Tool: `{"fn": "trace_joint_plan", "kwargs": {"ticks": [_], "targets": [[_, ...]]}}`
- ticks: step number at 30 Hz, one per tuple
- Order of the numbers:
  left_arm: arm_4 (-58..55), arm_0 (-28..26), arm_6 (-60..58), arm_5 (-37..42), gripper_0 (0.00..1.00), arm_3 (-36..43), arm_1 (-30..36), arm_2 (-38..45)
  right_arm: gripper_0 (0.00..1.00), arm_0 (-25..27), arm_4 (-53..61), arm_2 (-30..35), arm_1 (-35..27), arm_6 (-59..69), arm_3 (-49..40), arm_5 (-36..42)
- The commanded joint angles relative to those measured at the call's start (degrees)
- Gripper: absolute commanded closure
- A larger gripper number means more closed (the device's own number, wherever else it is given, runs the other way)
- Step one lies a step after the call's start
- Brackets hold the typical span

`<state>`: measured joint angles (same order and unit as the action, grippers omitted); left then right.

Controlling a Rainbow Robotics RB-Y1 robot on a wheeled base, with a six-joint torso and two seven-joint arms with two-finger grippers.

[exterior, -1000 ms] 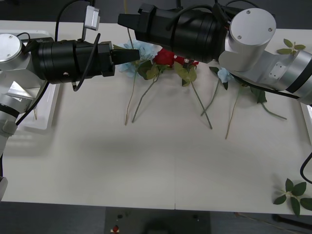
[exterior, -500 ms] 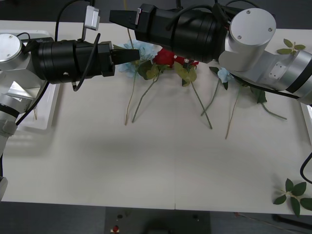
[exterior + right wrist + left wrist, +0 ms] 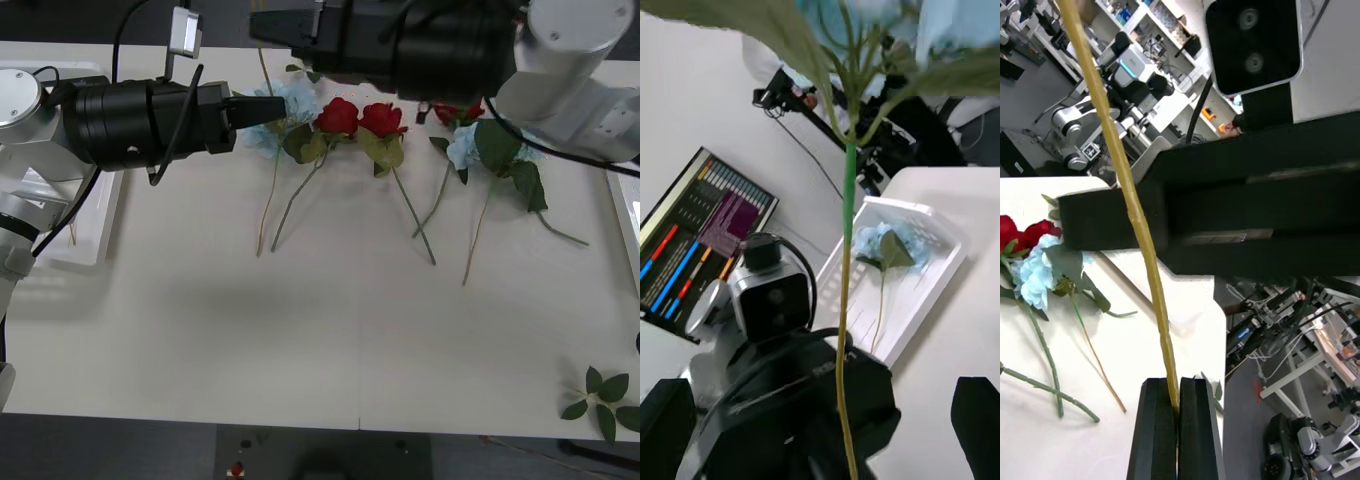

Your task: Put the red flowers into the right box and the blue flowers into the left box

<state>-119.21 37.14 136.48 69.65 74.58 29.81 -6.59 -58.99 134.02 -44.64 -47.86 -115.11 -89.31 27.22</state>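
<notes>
My left gripper (image 3: 275, 106) (image 3: 1178, 384) is shut on the thin stem (image 3: 1127, 195) of a blue flower, which rises upright. The same stem (image 3: 848, 187) runs between the wide-apart fingers of my open right gripper (image 3: 262, 25) (image 3: 820, 390), held above and behind the left one. On the table lie two red flowers (image 3: 338, 116) (image 3: 382, 118), a third (image 3: 455, 112) partly under the right arm, and blue flowers (image 3: 292, 100) (image 3: 463, 147). The left box (image 3: 85, 250) (image 3: 940, 217) holds one blue flower (image 3: 876, 240). The right box (image 3: 628, 215) shows as a rim.
A loose green leaf sprig (image 3: 600, 395) lies near the table's front right corner. The flowers' long stems (image 3: 420, 225) fan toward the table's middle. The near half of the table (image 3: 320, 340) is bare.
The right arm has lifted and drawn back, uncovering the second rose and the blue flower beside it. The left arm has stayed put with its stem.
</notes>
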Motion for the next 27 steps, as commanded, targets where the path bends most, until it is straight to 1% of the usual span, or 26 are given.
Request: {"fn": "trace_joint_plan", "kwargs": {"ticks": [1,6,9,10,11,12,15,17,19,23,25,27], "targets": [[-1.9,-0.3,3.3,-0.5,1.0,1.5,3.5,0.0,0.0,-2.8,3.8,5.4,-7.6,2.9,-1.6,7.1],[-5.6,-1.7,3.5,-1.5,1.0,1.5,6.8,1.1,0.0,-2.8,5.5,9.9,-12.7,3.9,2.1,20.6],[-6.0,-3.7,3.6,-1.7,1.0,1.5,9.5,4.1,0.0,-2.9,5.5,12.4,-15.2,5.9,6.7,29.6],[-6.0,-4.2,3.6,-1.7,1.0,1.5,10.1,4.6,0.0,-2.9,5.4,12.7,-15.6,6.6,7.7,31.3],[-6.1,-5.1,3.6,-2.0,1.0,1.5,11.5,5.5,0.0,-2.9,4.6,13.4,-16.6,7.6,9.9,34.8],[-6.1,-5.7,3.5,-2.2,1.0,1.5,12.3,6.1,0.0,-2.9,3.8,13.8,-16.9,8.2,11.2,36.8],[-6.0,-9.2,3.6,-4.4,1.0,1.4,17.9,7.7,0.0,-2.9,-2.8,16.7,-17.5,11.3,18.2,47.8],[-6.1,-10.9,3.5,-5.8,1.0,1.4,21.1,8.2,0.0,-2.9,-6.8,18.1,-17.5,12.4,20.9,51.8],[-6.2,-13.4,3.3,-8.2,1.0,1.5,24.9,8.8,0.0,-2.9,-11.8,19.2,-17.5,14.8,22.6,55.3],[-6.2,-17.7,2.1,-12.9,1.0,0.9,30.9,9.5,0.0,-2.9,-21.1,20.1,-17.5,19.2,23.9,58.2],[-6.2,-19.3,0.9,-13.8,1.0,-2.0,34.0,9.5,0.0,-2.9,-26.8,20.2,-17.5,22.2,24.0,58.2],[-6.2,-19.7,0.4,-13.8,1.0,-5.3,35.3,9.5,0.0,-2.9,-30.8,20.2,-17.4,24.1,24.0,57.9]]}}
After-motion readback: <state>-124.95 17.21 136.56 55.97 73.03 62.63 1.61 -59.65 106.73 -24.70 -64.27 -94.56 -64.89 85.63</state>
